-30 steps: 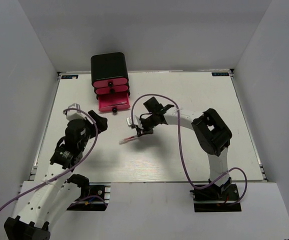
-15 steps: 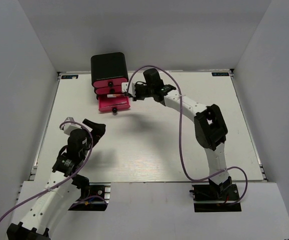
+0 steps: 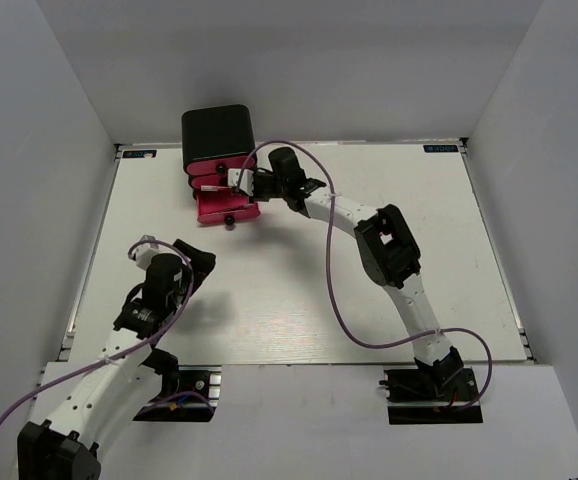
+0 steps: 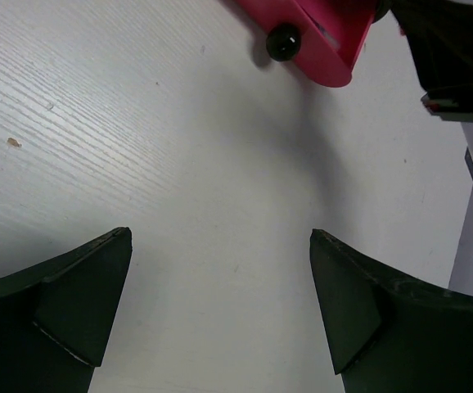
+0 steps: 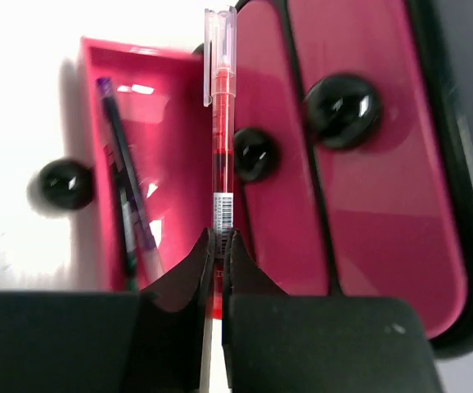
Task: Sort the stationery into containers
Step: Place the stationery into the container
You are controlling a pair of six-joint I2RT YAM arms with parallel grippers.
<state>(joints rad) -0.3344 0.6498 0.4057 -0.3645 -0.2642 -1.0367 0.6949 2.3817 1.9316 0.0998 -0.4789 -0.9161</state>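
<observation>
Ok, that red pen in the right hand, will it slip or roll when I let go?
Probably stiff: the red pen juts straight from the right hand, pinched near one end. Its smooth round barrel may pivot in that narrow pinch. Dropped into the open drawer, it would likely roll to a wall.

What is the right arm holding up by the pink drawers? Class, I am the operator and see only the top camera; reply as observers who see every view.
Observer: The right fingers are shut on a red pen with a clear cap.
Operator: Is anything already in the pulled-out drawer?
Observer: Yes. In the right wrist view the bottom drawer holds dark pens, at least two.
Operator: And the other arm, is it carrying something?
Observer: No. The left fingers are open over bare table, with nothing between them.
</observation>
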